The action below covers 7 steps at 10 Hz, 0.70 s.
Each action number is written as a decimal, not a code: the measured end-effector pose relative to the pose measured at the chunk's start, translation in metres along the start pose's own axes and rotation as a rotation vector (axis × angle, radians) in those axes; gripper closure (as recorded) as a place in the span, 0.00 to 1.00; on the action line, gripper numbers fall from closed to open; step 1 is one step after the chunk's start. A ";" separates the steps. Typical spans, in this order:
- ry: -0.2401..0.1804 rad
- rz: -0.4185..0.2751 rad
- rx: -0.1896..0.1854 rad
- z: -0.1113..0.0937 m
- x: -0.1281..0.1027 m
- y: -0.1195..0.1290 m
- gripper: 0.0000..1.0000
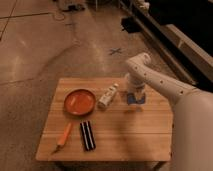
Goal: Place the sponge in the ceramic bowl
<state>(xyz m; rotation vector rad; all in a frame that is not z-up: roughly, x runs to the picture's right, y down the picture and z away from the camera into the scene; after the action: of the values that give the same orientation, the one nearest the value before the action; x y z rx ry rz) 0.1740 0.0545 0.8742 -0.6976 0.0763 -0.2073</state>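
Observation:
The sponge (135, 99) is a small blue block held in my gripper (134, 96) just above the right part of the wooden table (125, 135). The fingers are shut on the sponge, and the white arm reaches in from the lower right. The ceramic bowl (79, 101) is a round orange-red dish resting on the left part of the table, well to the left of the gripper. It holds nothing.
A white bottle (108, 96) lies tilted between the bowl and the gripper. A black striped block (87, 135) and an orange carrot-like piece (65, 134) lie near the front left edge. Bare floor surrounds the table.

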 end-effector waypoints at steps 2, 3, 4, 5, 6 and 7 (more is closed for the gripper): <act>0.007 -0.029 0.018 -0.005 -0.029 -0.008 0.97; 0.015 -0.044 0.024 -0.008 -0.043 -0.010 0.97; 0.027 -0.065 0.033 -0.013 -0.059 -0.013 0.97; 0.030 -0.076 0.037 -0.016 -0.066 -0.015 0.97; 0.033 -0.082 0.040 -0.017 -0.073 -0.017 0.97; 0.040 -0.087 0.047 -0.018 -0.082 -0.022 0.97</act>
<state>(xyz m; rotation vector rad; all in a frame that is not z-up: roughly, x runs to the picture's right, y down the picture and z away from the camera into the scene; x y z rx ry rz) 0.0875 0.0443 0.8745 -0.6502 0.0788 -0.3055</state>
